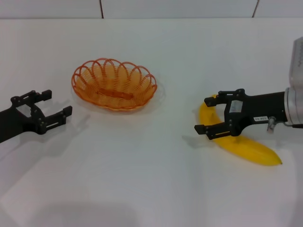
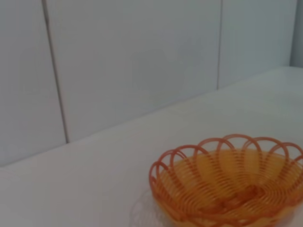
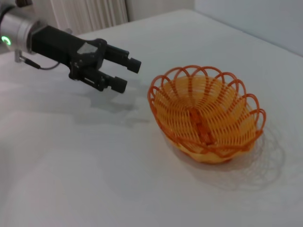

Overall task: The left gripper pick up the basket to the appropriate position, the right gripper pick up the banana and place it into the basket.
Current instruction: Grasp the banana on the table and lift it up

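Note:
The orange wire basket (image 1: 114, 84) sits empty on the white table, left of centre; it also shows in the left wrist view (image 2: 227, 184) and the right wrist view (image 3: 206, 113). The yellow banana (image 1: 239, 142) lies on the table at the right. My right gripper (image 1: 202, 115) is open, its two fingers reaching over the banana's far end. My left gripper (image 1: 57, 102) is open and empty, a short way left of the basket and apart from it; it also shows in the right wrist view (image 3: 125, 73).
The white table (image 1: 142, 179) spreads to a tiled wall (image 1: 142, 7) at the back. Nothing else stands on it.

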